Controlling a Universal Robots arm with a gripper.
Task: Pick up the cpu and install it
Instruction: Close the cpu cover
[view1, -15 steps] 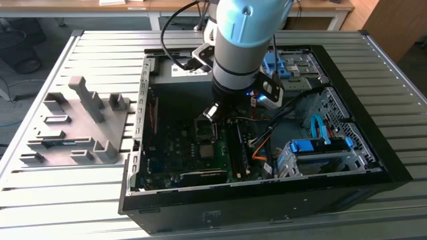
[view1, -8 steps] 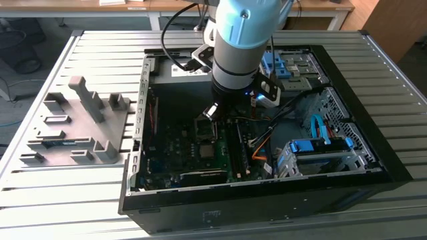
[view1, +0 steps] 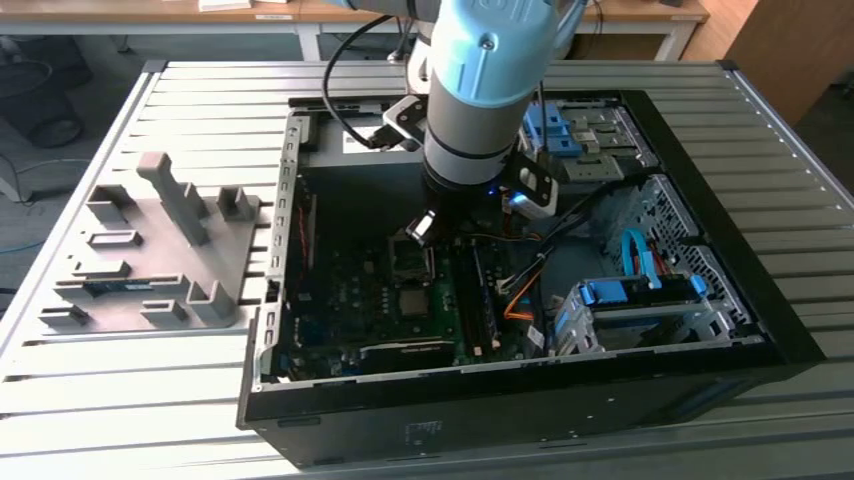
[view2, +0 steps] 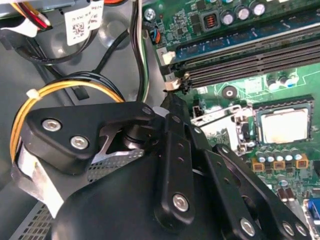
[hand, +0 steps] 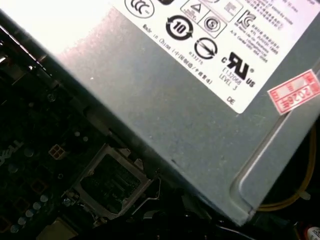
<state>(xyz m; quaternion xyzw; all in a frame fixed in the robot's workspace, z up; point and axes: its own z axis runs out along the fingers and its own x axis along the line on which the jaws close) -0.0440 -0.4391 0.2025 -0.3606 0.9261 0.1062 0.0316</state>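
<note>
The cpu (view2: 285, 125) was seen seated in its socket (view2: 280, 102) inside the open computer case (view1: 747, 330), just beside the gripper (view1: 424, 228); the gripper was shut, holding nothing.

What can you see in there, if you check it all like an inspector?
Surface: slatted metal table carrying an open computer case.
Job's things: cpu lies silver side up in its socket on the motherboard.
Clutter: grey holder tray on the exterior view's left of the case; grey box with a white label inside the case.
Grippers: gripper hangs inside the case over the motherboard, apart from the cpu.
Cables: yellow cables looped and tied; blue cable by the drive bay.
Surroundings: wooden desks behind the table.
</note>
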